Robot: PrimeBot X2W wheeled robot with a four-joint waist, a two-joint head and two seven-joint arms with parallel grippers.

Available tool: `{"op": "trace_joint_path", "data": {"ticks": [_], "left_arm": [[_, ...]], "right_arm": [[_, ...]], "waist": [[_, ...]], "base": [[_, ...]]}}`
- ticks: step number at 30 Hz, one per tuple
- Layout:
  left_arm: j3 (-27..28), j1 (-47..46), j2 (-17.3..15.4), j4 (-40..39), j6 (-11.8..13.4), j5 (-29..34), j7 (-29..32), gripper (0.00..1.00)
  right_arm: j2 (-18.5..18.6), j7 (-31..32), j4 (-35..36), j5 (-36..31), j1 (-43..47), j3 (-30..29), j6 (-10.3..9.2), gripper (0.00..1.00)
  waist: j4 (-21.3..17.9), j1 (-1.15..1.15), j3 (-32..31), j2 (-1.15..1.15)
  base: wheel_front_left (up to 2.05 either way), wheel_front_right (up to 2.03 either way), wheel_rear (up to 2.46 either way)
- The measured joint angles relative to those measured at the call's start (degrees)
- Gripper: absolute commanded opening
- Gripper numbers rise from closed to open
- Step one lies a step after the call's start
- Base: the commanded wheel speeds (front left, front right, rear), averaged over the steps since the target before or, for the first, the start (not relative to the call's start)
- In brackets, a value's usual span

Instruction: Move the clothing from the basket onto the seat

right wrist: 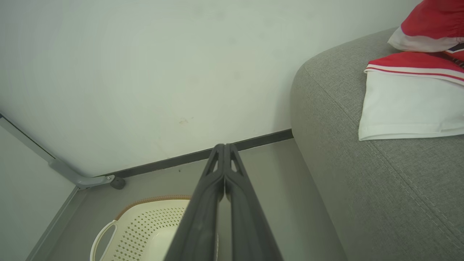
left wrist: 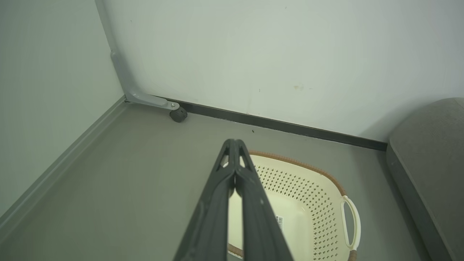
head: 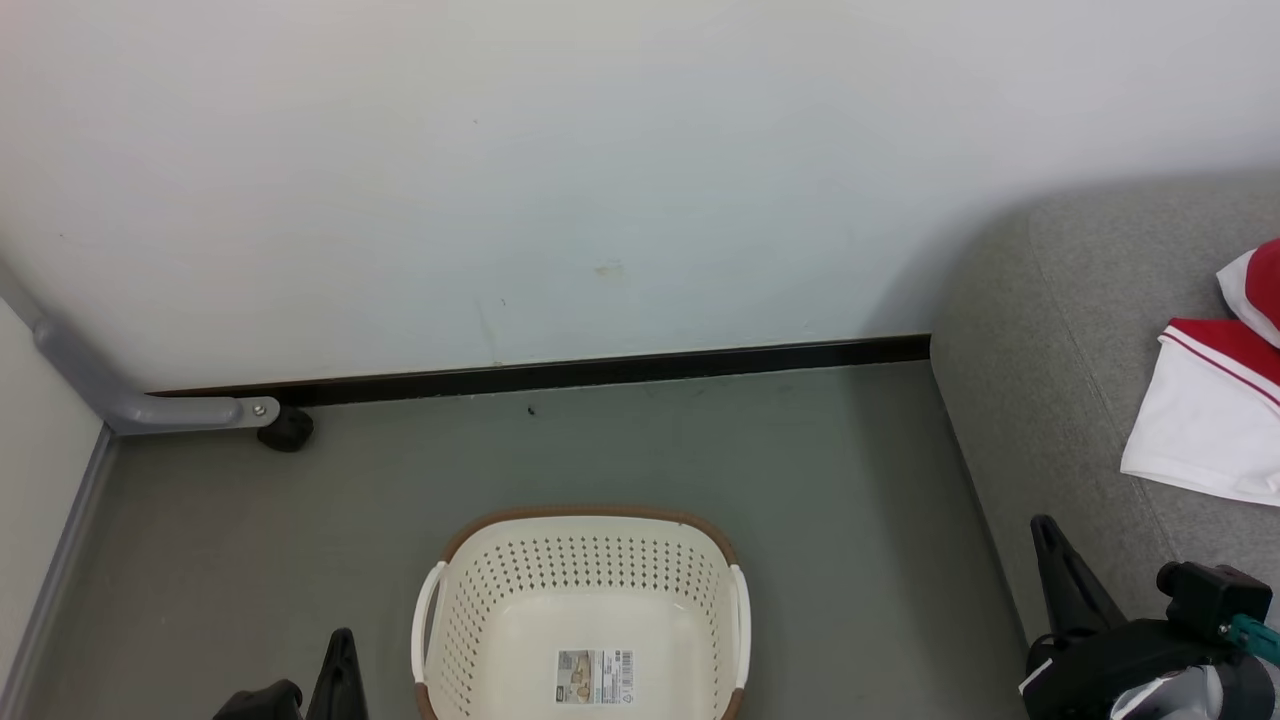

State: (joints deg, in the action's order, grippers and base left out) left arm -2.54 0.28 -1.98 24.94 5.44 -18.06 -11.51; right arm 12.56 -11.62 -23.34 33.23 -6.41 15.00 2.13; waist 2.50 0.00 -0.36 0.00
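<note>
Left claw (left wrist: 235,143) and right claw (right wrist: 223,146) are pressed together, empty; basket (head: 590,570) looks bare. Clothing (head: 1210,420) lies near the seat (head: 1050,400) edge; a brushing claw could drag it off.

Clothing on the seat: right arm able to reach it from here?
Probably yes: nothing stands between the shut right end effector and the clothing, just bare seat fabric. It must open first.

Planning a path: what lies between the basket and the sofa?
Bare grey floor separates the basket from the sofa, as the head view shows.
</note>
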Motion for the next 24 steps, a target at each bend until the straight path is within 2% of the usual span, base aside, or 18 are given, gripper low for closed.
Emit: {"op": "trace_joint_path", "data": {"ticks": [24], "left_arm": [[2.0, -1.1, 0.0, -1.7, -3.5, -21.0, 5.3, 0.0]], "right_arm": [[-2.8, 5.3, 1.2, 16.1, 0.0, -6.5, 1.33, 0.0]], "waist": [[-0.7, 0.0, 0.1, 0.01]], "base": [[0.0, 0.0, 0.0]]}}
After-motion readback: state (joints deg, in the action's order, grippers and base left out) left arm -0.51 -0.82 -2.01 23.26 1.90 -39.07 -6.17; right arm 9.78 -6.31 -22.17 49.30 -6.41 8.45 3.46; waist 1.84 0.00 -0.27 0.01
